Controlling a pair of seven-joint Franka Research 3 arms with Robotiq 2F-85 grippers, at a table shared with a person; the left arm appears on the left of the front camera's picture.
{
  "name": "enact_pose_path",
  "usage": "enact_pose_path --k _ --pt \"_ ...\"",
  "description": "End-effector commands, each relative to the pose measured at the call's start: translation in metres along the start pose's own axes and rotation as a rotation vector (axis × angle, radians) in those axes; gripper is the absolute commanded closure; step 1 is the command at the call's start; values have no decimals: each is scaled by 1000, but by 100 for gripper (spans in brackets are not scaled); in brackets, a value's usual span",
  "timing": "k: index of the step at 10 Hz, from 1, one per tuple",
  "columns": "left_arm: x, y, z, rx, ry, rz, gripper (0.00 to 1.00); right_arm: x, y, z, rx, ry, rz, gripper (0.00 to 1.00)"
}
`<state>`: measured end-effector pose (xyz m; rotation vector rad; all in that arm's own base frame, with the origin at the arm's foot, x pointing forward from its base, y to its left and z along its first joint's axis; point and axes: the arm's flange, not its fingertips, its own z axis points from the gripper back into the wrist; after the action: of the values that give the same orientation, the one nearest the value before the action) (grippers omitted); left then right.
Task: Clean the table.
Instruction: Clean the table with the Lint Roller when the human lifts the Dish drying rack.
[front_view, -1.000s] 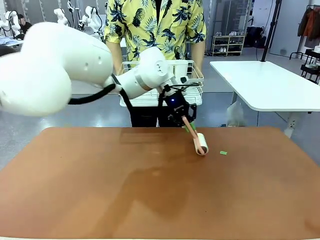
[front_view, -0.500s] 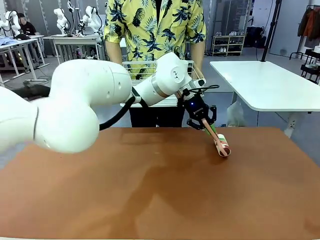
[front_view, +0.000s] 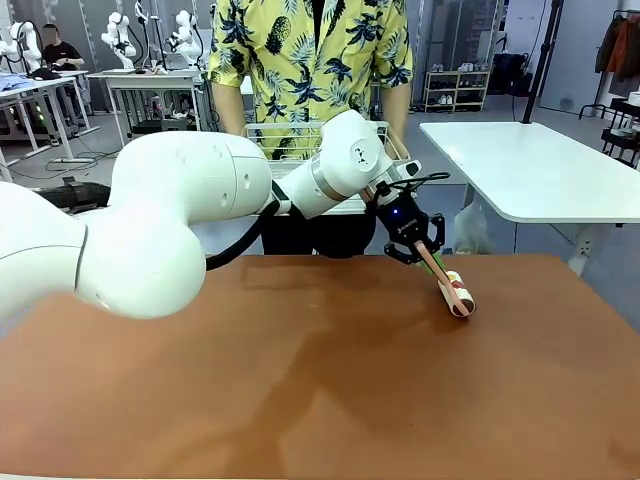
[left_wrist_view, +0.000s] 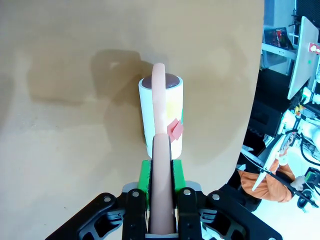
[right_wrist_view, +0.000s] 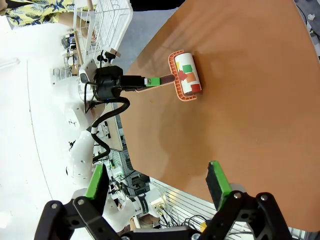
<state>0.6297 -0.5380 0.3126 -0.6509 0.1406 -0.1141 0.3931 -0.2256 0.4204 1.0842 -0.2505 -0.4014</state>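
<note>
My left gripper is shut on the pinkish handle of a lint roller, whose white roll lies on the reddish-brown table near its far right edge. In the left wrist view the green pads clamp the handle, and the lint roller carries a red scrap. From the right wrist view the lint roller shows green, red and yellow scraps stuck to it, with the left gripper on its handle. My right gripper hangs open above the table, with nothing between its fingers.
A person in a yellow patterned shirt stands at the far edge behind a white wire rack. A plain white table stands off to the right. The left arm's big white links span the left half of the front view.
The left gripper has swept the lint roller to the right along the far side. The small green scrap that lay on the table no longer shows there.
</note>
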Motion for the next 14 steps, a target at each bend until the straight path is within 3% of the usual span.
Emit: enact_pose_path --k 1,3,6,9,11,13,14 --pt "61 -37 -20 25 87 4 79 -1 3 2 4 -4 3 0" --pt "50 -51 26 14 24 -53 79 -1 3 2 4 -4 3 0" --pt "0 -51 116 234 79 -131 79 -1 3 2 4 -4 3 0" --pt "-80 6 205 387 81 -180 79 -1 3 2 4 -4 3 0" --pt "-144 54 261 449 -51 -149 79 -1 3 2 4 -4 3 0" --pt "-217 93 300 604 -85 -119 79 -1 3 2 4 -4 3 0" --pt "-248 115 315 603 -112 -56 79 -1 3 2 4 -4 3 0"
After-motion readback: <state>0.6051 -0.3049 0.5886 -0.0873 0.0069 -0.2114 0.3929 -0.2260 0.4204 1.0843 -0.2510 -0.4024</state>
